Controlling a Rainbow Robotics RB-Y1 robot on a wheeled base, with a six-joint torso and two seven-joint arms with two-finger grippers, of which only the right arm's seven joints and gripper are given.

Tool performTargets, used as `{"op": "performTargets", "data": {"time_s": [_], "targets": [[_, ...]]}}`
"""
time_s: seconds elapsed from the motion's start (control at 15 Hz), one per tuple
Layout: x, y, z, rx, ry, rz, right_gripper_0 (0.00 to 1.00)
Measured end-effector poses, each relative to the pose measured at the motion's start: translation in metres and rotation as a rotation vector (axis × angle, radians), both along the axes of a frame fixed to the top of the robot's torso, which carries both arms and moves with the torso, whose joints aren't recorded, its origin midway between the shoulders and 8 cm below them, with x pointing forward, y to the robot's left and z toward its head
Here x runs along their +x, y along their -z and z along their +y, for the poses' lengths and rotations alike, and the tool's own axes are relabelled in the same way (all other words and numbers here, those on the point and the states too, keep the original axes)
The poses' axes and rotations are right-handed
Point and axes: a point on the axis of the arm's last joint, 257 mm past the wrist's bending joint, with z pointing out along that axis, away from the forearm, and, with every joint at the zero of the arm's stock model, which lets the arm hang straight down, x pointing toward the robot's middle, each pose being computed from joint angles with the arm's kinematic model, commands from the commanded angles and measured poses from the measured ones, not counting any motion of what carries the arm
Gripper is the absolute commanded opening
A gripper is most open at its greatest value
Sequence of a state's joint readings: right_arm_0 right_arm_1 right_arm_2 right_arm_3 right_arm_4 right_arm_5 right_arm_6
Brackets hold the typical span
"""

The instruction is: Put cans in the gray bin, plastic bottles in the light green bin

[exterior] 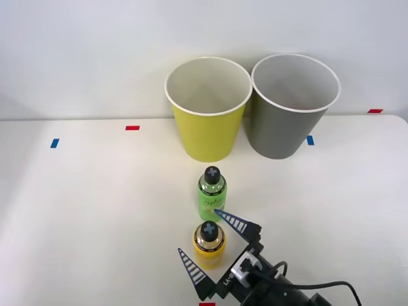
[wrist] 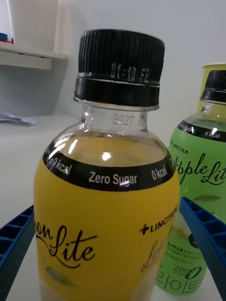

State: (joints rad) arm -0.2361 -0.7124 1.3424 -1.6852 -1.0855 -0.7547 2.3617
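A yellow-orange plastic bottle [exterior: 209, 245] with a dark cap stands upright near the table's front. My right gripper [exterior: 199, 231] is open, one blue finger on each side of the bottle with a gap on both sides. In the right wrist view the same bottle [wrist: 106, 221] stands between the fingertips [wrist: 19, 235]. A green plastic bottle [exterior: 211, 194] stands just behind it, also upright [wrist: 197, 188]. Further back stand the light green bin [exterior: 207, 137] and, to its right, the gray bin [exterior: 280, 134].
Small red [exterior: 132, 127] and blue [exterior: 55, 143] tape marks lie on the white table, with more near the gray bin [exterior: 310, 139] and at the front edge [exterior: 206, 304]. A pale wall rises behind the bins.
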Motion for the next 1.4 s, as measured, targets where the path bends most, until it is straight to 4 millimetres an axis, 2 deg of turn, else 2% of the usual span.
{"op": "performTargets", "data": {"time_s": [0.47, 0.8, 1.33, 1.4], "targets": [[-0.006, -0.005, 0.001, -0.038, -0.033, -0.071, 1.0], [-0.007, 0.002, -0.004, -0.057, -0.029, -0.058, 1.0], [-0.008, 0.008, 0.003, -0.049, -0.017, -0.018, 1.0], [-0.008, 0.01, 0.003, -0.053, -0.015, -0.019, 0.71]]}}
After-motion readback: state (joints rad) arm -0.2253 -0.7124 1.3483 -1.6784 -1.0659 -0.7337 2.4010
